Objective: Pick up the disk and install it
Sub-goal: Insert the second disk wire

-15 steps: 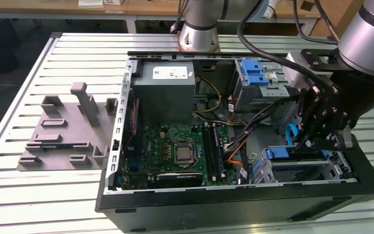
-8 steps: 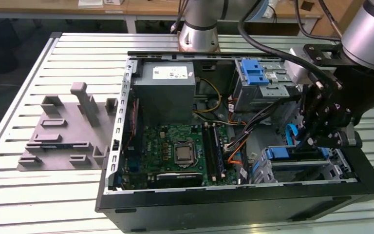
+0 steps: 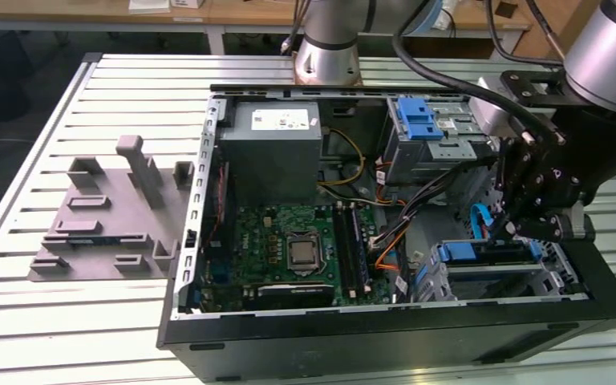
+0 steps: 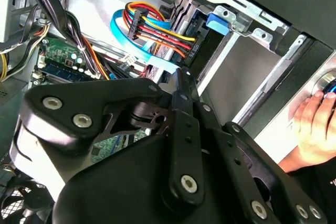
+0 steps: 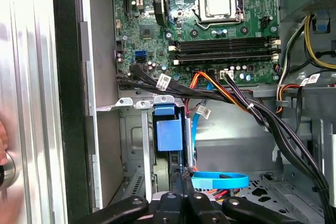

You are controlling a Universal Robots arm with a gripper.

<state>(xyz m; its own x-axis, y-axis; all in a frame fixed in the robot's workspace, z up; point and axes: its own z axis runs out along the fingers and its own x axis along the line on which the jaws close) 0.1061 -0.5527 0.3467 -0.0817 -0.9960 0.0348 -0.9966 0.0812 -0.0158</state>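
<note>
The tool (image 3: 522, 228) hangs low inside the open computer case (image 3: 394, 329), at the exterior view's right, just above the drive cage (image 3: 496, 269). In the first wrist view its fingers (image 5: 185, 203) are pressed together with no gap and nothing between them. The disk (image 5: 169, 135) sits upright in the cage slot, its blue bracket facing out, directly beyond the fingertips. A light blue cable (image 5: 220, 179) loops beside it. The motherboard (image 3: 297, 249) lies at the case's centre, and a grey fixture block (image 3: 110, 220) rests on the slatted tabletop (image 3: 30, 313). A person's hand (image 4: 315, 127) touches a round device on the tabletop beside the case
</note>
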